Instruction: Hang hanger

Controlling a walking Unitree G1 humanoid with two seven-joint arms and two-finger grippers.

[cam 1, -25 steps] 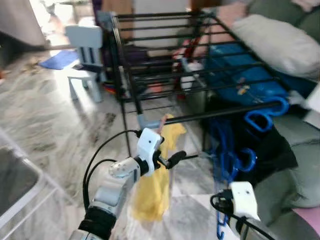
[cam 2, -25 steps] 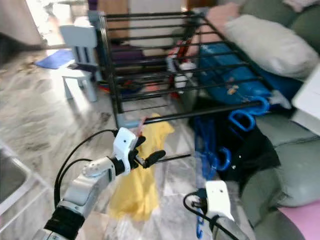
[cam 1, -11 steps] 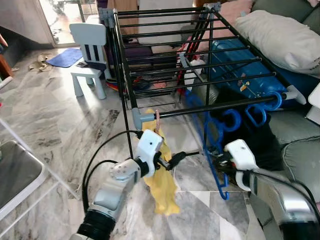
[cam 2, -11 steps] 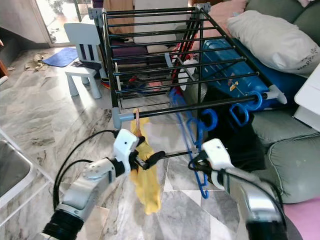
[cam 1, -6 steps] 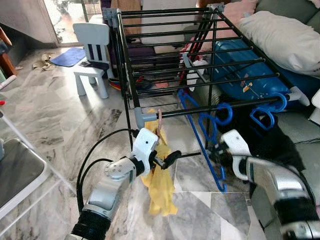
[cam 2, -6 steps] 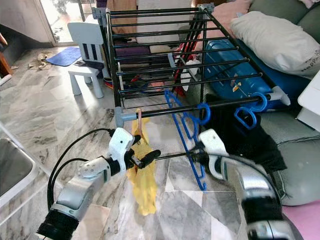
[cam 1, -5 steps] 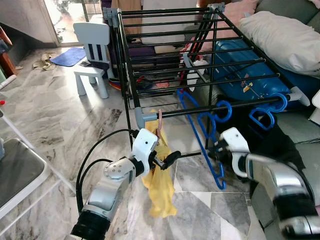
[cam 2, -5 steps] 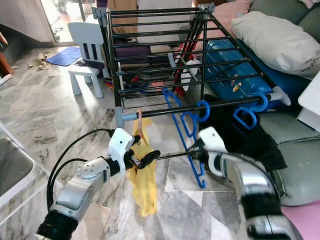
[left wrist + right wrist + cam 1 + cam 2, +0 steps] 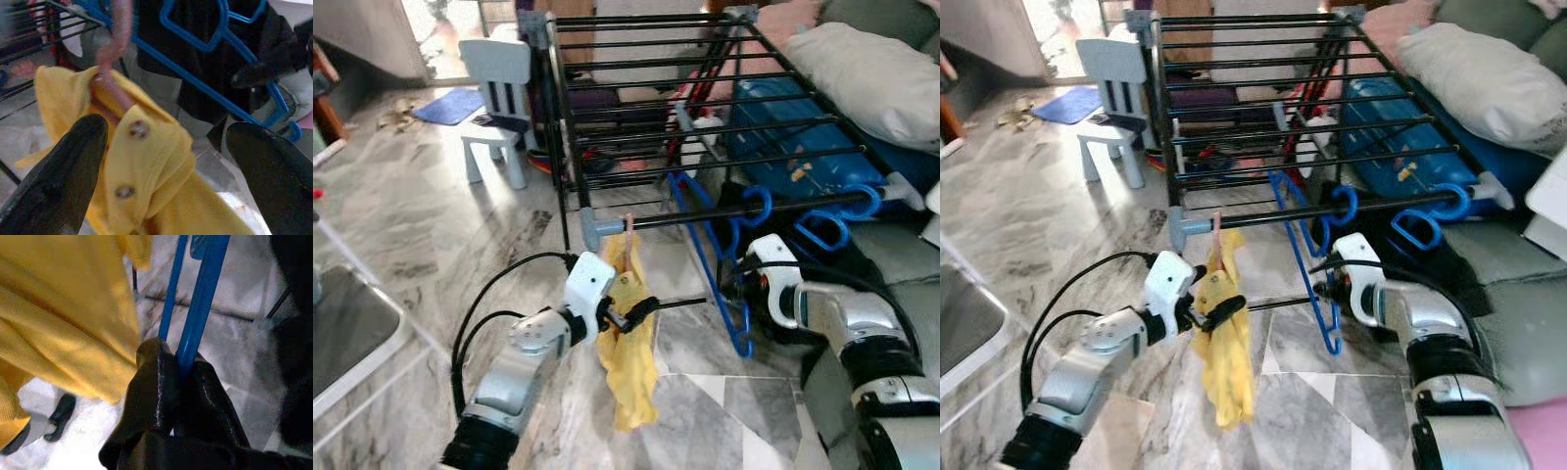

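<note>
Two arms at work: one is held open around a garment, the other carries the task's thing.
Drying rack [image 9: 636, 108]: black bars, front rail [image 9: 1371, 209] nearest the robot — the target for hanging.
Yellow garment [image 9: 631, 352]: hangs from a pink hanger [image 9: 1215, 235] on the front rail, beside its grey corner joint.
Left gripper [image 9: 628, 315]: fingers spread, one either side of the yellow garment's buttoned collar, not visibly pinching it.
Right gripper [image 9: 1330, 286]: closed tight on the blue hanger [image 9: 1317, 284], low on its frame.
Blue hanger's place: hook [image 9: 1342, 204] appears to sit at the front rail, frame slanting down to the gripper; whether the hook is fully over the bar is hard to tell.
Doing it well: judged from this, lower the hook squarely onto the rail before letting go — keep the frame clear of the yellow garment just beside it.
Other blue hangers [image 9: 1425, 220]: already hooked further along the rail.
Right wrist view adds: both black fingers [image 9: 156, 382] pressed on the blue hanger's bar, with the yellow cloth close by.
Left wrist view adds: garment buttons [image 9: 138, 129] and the gap between the open fingers.
</note>
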